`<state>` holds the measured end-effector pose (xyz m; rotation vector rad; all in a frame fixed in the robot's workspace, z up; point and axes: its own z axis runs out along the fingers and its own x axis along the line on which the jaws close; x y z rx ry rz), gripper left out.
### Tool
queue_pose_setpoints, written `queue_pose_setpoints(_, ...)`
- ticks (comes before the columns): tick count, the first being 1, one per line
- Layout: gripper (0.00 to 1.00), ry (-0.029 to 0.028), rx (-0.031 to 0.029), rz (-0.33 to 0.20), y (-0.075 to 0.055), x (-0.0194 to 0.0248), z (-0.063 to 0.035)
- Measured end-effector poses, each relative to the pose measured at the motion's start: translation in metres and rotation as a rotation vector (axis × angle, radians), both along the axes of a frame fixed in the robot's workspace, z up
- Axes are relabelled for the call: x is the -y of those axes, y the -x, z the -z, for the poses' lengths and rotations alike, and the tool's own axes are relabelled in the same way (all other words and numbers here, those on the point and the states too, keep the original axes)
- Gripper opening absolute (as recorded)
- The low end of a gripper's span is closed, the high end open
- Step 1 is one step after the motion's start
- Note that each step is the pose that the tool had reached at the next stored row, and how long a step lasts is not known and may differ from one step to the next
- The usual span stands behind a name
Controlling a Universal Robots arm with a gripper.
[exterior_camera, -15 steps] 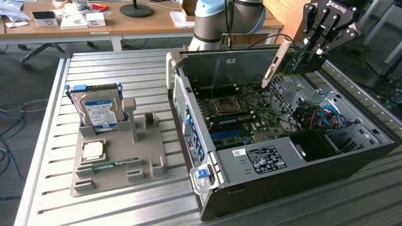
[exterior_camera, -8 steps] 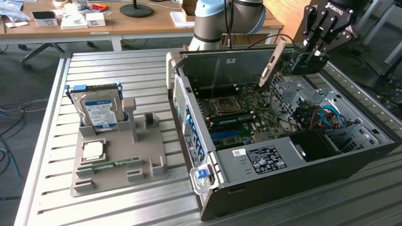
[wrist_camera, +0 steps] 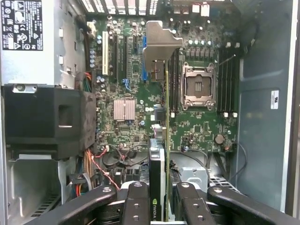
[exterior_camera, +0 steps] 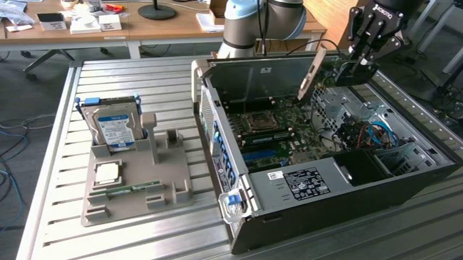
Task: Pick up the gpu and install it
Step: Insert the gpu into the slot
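Gripper [wrist_camera: 161, 197] clamps gpu [wrist_camera: 156, 164] over motherboard [wrist_camera: 126, 75] inside open computer case [exterior_camera: 412, 181].

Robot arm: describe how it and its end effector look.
The arm is a silver-grey tube with pale blue joint caps. The end effector is black, with white lettering near its top, and has jointed link fingers studded with round silver pins.

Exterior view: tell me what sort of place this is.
Likely a robotics lab or workshop: an open computer case on a slatted metal bench, a robot arm behind it, cluttered wooden desks beyond.
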<state>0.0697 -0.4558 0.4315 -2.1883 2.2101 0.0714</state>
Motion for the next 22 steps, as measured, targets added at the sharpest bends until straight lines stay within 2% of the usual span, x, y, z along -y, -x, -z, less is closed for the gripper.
queue_pose_setpoints(6,0.27,-0.0138,0.0301,0.004,0.0065,0.0000,0.0013)
queue_pose_setpoints(7,0.27,-0.0150,0.0317,0.005,0.0071,0.0000,0.0015)
queue_pose_setpoints(22,0.27,-0.0152,0.0319,0.006,0.0079,0.0000,0.0016)
